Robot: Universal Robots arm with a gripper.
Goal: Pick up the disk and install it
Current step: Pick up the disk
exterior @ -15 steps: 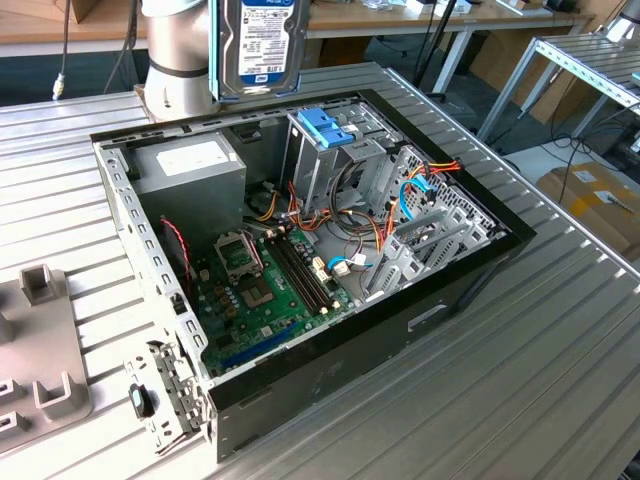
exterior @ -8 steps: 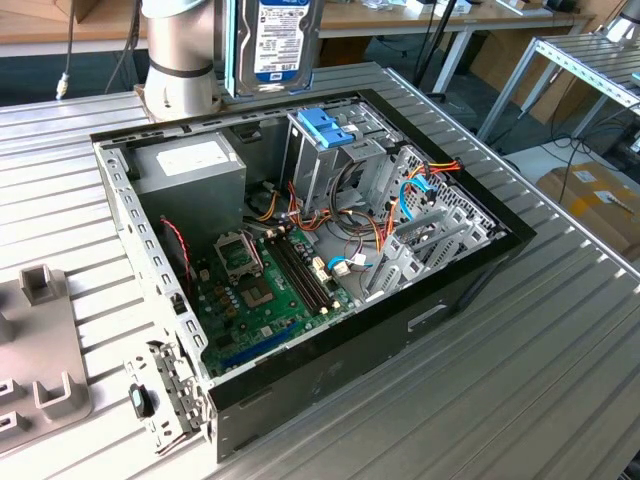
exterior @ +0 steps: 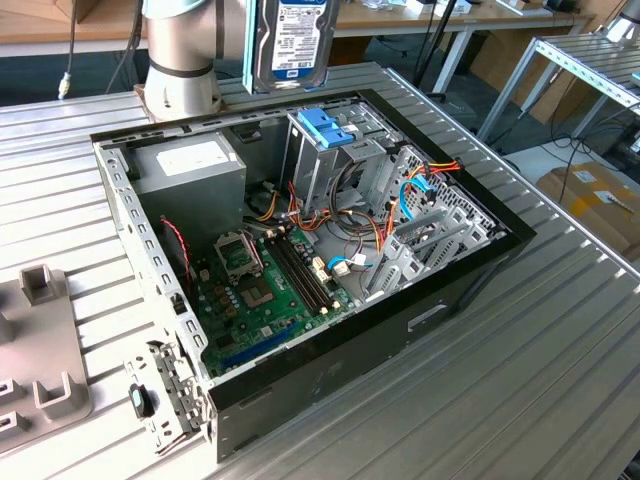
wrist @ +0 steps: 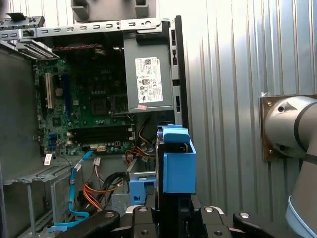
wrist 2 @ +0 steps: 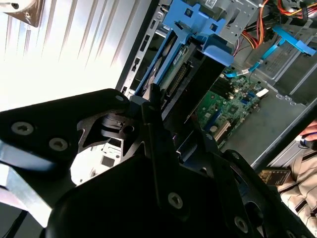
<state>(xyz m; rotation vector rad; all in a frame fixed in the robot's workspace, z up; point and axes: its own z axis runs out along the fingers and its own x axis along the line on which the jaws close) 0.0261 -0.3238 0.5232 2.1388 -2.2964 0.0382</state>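
The disk [exterior: 295, 40] hangs upright above the far side of the open computer case [exterior: 480, 265], its white-and-blue label facing the exterior view and its light blue rail along one edge. It hovers just behind and above the tall metal drive cage [exterior: 318, 165], which carries a blue bracket [exterior: 325, 125]. In both wrist views I see the disk [wrist: 176, 166] [wrist 2: 195, 27] edge-on, with my gripper [wrist: 168, 215] [wrist 2: 171, 124] shut on it. Beyond the disk lies the case's inside with the motherboard [wrist: 94, 104].
The arm's base [exterior: 180, 50] stands on the ribbed metal table [exterior: 560, 350] behind the case. A grey fixture [exterior: 40, 340] and a loose metal bracket [exterior: 165, 395] lie at the exterior view's left. Cables [exterior: 390, 215] crowd the cage's side. A person's striped sleeve [wrist 2: 302, 173] is beside the case.
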